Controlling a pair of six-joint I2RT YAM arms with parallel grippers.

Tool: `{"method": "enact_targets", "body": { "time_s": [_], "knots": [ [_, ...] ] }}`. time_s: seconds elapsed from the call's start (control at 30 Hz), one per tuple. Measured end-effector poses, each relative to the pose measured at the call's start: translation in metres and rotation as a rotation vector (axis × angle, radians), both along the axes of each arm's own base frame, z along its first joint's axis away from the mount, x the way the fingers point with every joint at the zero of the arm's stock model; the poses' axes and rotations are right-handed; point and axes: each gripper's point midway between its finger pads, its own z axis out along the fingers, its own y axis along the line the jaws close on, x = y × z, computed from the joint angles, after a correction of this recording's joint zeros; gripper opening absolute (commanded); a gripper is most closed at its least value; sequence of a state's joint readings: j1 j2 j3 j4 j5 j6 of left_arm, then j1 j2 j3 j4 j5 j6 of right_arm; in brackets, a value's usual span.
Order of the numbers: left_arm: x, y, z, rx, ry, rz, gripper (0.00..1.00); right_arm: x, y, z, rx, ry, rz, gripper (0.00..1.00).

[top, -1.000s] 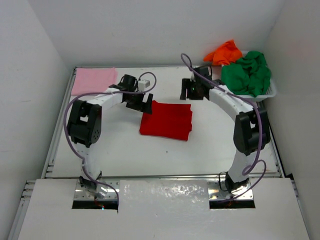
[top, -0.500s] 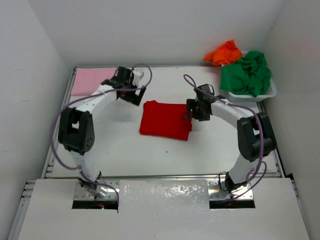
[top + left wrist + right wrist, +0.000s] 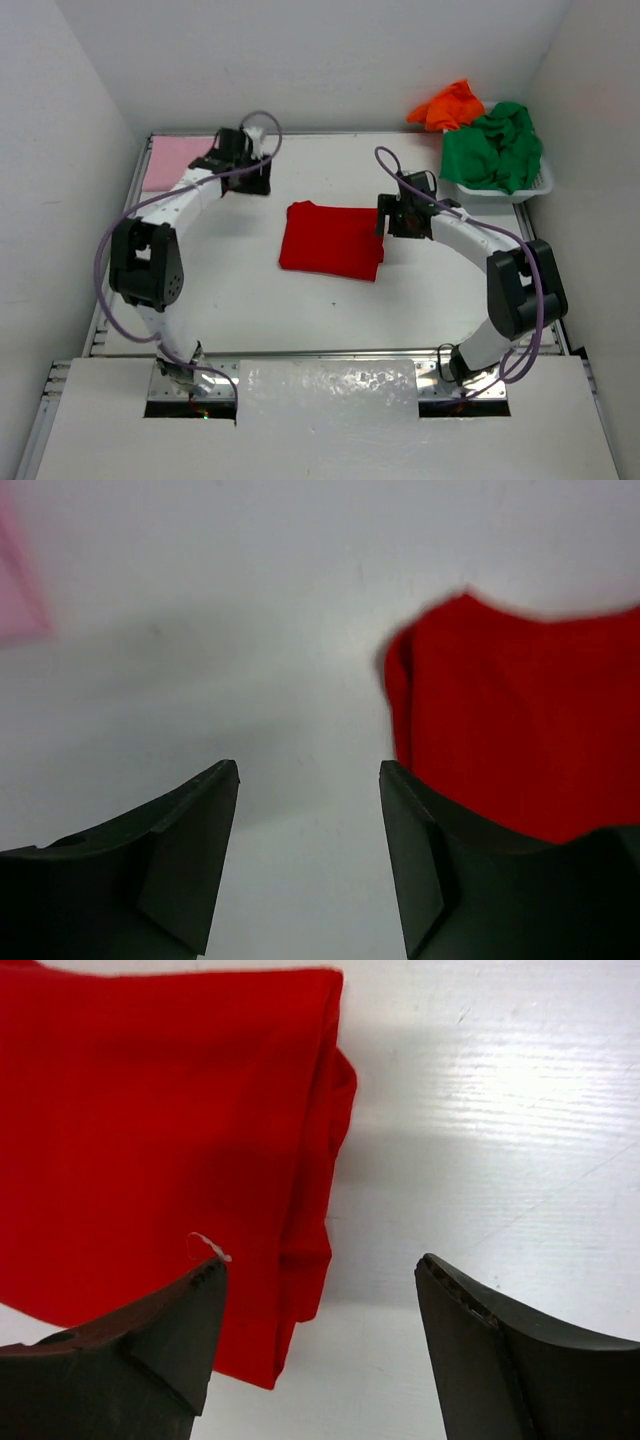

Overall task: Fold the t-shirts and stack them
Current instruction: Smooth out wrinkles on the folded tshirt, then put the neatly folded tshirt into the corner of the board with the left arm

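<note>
A folded bright red t-shirt [image 3: 332, 240] lies flat in the middle of the table; it also shows in the left wrist view [image 3: 520, 730] and the right wrist view [image 3: 160, 1140]. A folded light pink t-shirt [image 3: 172, 160] lies at the far left corner. A green t-shirt [image 3: 495, 148] and an orange t-shirt [image 3: 447, 104] are bunched in the white basket [image 3: 540, 184] at the far right. My left gripper [image 3: 247, 182] is open and empty between the pink and red shirts. My right gripper [image 3: 384, 222] is open and empty over the red shirt's right edge.
White walls close in the table on the left, back and right. The basket stands against the right wall. Purple cables loop over both arms.
My left gripper has moved back and left, away from the red shirt toward the pink one. My right gripper has come forward from the back to the red shirt's right edge.
</note>
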State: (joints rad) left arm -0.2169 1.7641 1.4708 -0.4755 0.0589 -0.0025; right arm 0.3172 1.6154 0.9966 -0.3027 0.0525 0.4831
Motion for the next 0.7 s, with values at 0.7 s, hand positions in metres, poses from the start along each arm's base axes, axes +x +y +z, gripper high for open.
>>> {"method": "enact_targets", "body": {
  "time_s": [0.7],
  "knots": [
    [-0.068, -0.073, -0.128, -0.258, 0.403, -0.214, 0.94, -0.029, 0.025, -0.059, 0.156, 0.157, -0.004, 0.63]
  ]
}}
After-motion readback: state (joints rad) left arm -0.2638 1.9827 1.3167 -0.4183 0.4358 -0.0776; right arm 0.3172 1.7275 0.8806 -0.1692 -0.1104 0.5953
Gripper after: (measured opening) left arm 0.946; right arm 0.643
